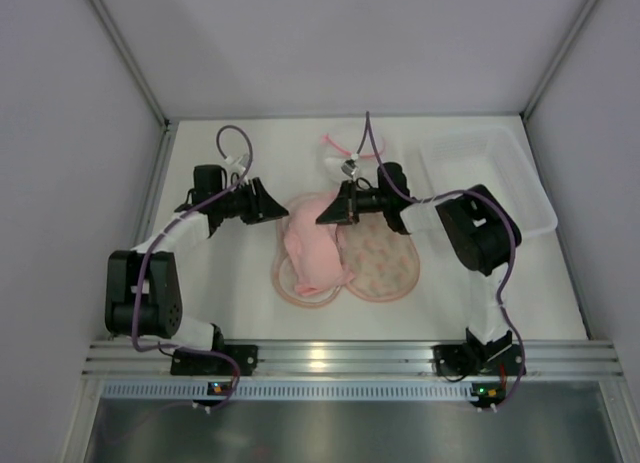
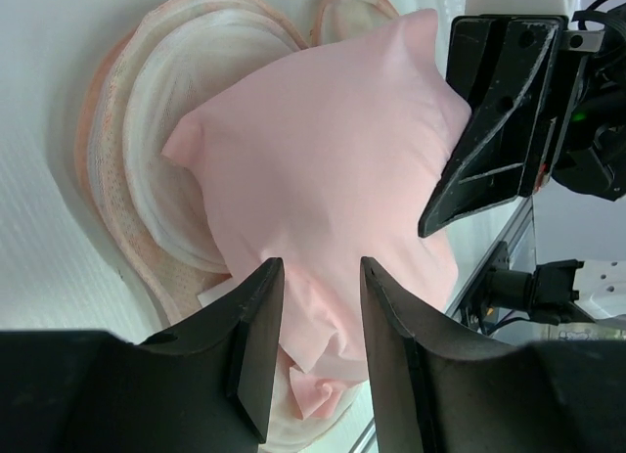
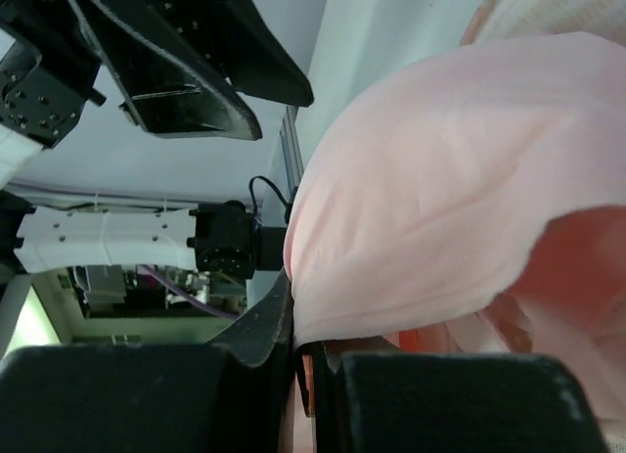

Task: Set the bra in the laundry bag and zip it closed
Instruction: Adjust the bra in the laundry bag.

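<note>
At the centre of the white table (image 1: 230, 273), the laundry bag (image 1: 385, 268) lies flat and unzipped, its two lobes side by side. The salmon-pink bra (image 1: 315, 251) sits heaped on the left lobe, spilling toward the middle; the printed right lobe is mostly uncovered. Pale mesh and pink edging show around the garment on its left side.

Both arms reach in from opposite sides. The right gripper (image 1: 322, 218) comes in from the right above the bag's far edge, at the top of the bra. Its wrist view shows the jaws pressed together, with an edge of the pink fabric pinched between them. The left gripper (image 1: 283, 211) faces it from the left, just beside the bag's far-left rim. Its jaws stand partway apart, and in its wrist view the bra fills the gap between the fingers (image 2: 259, 345). Whether they touch the cloth cannot be told.

Behind the bag, near the back wall, lies a white mesh pouch (image 1: 340, 148) with a pink rim. A clear tray (image 1: 480, 168) sits at the far right.
</note>
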Motion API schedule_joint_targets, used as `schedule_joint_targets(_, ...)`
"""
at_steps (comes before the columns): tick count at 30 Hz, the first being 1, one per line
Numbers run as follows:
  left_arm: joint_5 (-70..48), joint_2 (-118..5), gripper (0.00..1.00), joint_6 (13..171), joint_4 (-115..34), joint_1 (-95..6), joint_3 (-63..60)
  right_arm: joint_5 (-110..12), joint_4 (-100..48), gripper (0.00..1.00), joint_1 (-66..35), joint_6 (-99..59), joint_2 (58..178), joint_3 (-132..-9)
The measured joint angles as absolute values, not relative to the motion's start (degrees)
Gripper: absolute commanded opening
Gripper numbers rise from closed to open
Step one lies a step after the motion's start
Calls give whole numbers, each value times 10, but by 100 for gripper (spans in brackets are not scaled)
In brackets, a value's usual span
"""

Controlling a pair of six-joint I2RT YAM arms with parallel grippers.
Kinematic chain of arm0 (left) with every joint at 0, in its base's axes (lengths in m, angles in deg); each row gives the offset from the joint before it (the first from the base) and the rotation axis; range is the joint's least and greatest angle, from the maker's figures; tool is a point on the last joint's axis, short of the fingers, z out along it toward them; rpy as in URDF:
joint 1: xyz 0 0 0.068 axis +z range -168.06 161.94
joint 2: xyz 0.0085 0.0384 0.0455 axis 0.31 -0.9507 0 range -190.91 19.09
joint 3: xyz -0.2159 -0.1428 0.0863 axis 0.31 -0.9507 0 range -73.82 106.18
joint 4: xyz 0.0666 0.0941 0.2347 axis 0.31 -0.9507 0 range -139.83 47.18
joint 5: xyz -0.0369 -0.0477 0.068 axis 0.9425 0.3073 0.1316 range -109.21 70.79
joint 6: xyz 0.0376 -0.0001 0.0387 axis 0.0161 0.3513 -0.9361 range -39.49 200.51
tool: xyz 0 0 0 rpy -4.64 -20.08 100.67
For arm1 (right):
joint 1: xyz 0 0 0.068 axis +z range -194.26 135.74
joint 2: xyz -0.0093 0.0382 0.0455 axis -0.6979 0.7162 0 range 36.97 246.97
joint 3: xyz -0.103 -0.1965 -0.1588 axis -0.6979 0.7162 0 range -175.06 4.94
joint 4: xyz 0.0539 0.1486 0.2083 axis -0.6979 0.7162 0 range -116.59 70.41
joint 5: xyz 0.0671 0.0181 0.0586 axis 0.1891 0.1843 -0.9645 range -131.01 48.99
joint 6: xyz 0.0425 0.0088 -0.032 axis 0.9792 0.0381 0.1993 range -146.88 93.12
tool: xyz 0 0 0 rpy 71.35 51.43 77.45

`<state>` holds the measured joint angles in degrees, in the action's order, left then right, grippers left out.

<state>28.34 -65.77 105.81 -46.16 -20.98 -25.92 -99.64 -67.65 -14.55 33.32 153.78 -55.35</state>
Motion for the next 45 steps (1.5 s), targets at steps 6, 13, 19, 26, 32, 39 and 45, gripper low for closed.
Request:
schedule_joint_targets(6, 283, -649, 50, 1028, -481, -208, -259, -1002, -695, 29, -145, 325, 1538, -543)
schedule_joint_targets(13, 265, -624, 59, 949, -533, -208, -259, -1000, -576, 65, -145, 257, 1537, -543)
schedule_joint_targets(19, 243, -524, 61, 836, -598, -207, -262, -991, -381, 87, -163, 127, 1504, -546)
schedule_joint_targets(26, 219, -449, 57, 762, -645, -204, -311, -960, -181, 98, -186, -26, 1420, -557)
schedule_joint_targets(32, 189, -474, 42, 677, -679, -203, -311, -934, -45, 75, -190, -116, 1416, -567)
schedule_joint_targets(39, 184, -525, 37, 521, -742, -208, -313, -932, 40, 69, -179, -190, 1408, -559)
schedule_joint_targets(45, 199, -567, 33, 477, -756, -216, -313, -934, 10, 57, -157, -177, 1408, -540)
